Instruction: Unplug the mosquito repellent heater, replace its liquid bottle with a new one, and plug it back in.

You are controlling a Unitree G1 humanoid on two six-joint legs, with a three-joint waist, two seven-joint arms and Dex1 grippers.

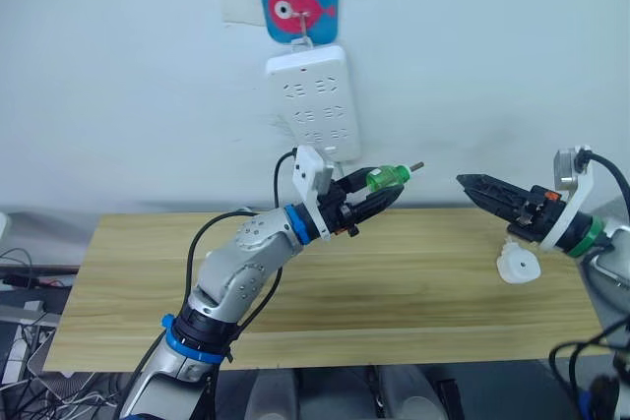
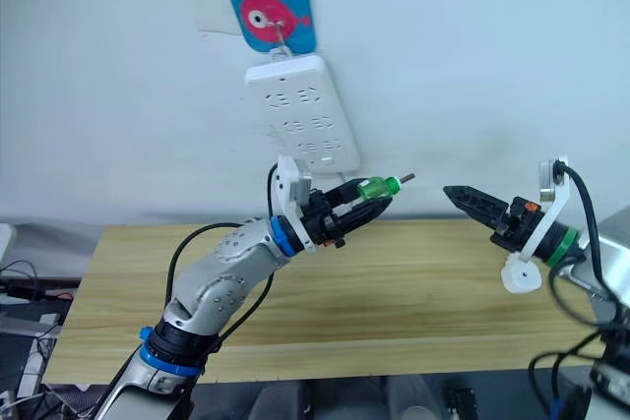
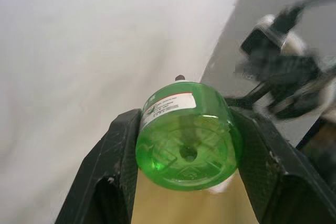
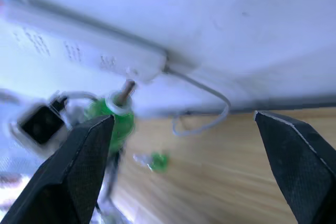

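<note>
White power strip (image 1: 317,101) hangs on the wall under a blue fish hook (image 1: 298,1), above the wooden table (image 1: 413,282)

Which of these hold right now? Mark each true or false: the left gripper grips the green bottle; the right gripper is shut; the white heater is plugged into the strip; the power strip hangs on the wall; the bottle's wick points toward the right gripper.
1. The left gripper grips the translucent green plastic bottle. True.
2. The right gripper is shut. False: it is open and holds nothing.
3. The small white plastic heater is plugged into the strip. False: it lies on the wooden table.
4. The long white power strip hangs on the wall. True.
5. The bottle's wick points toward the right gripper. True.
</note>
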